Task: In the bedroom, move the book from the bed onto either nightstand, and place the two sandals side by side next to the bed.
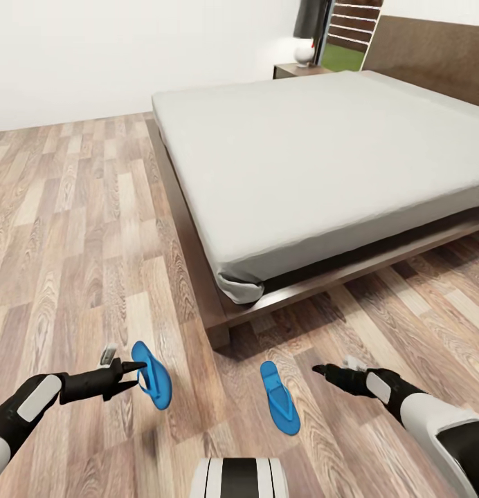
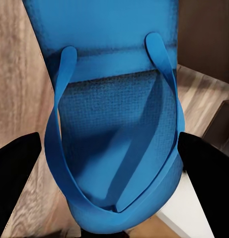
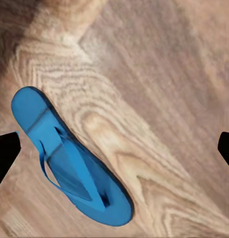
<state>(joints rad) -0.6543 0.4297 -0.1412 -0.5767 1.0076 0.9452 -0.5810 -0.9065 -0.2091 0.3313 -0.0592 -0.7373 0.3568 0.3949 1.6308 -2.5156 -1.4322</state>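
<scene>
Left gripper (image 1: 137,369): jaws apparently grasping first sandal (image 1: 151,374), raised.
Right gripper (image 1: 321,371): jaws released, near second sandal (image 1: 279,397) on floor (image 1: 73,228).

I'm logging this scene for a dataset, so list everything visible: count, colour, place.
sandals: 2, bright blue; one at the left gripper's fingertips, tilted off the floor, the other flat on the floor near the bed's foot corner
bed: 1, dark brown frame and headboard, light grey-beige mattress, centre to right
nightstand: 1, dark brown, far side of the bed
lamp: 1, white globe, on the nightstand
floor: wood planks
wall: white, behind
left gripper: black, around the tilted sandal
right gripper: black, open, above the floor beside the flat sandal
</scene>
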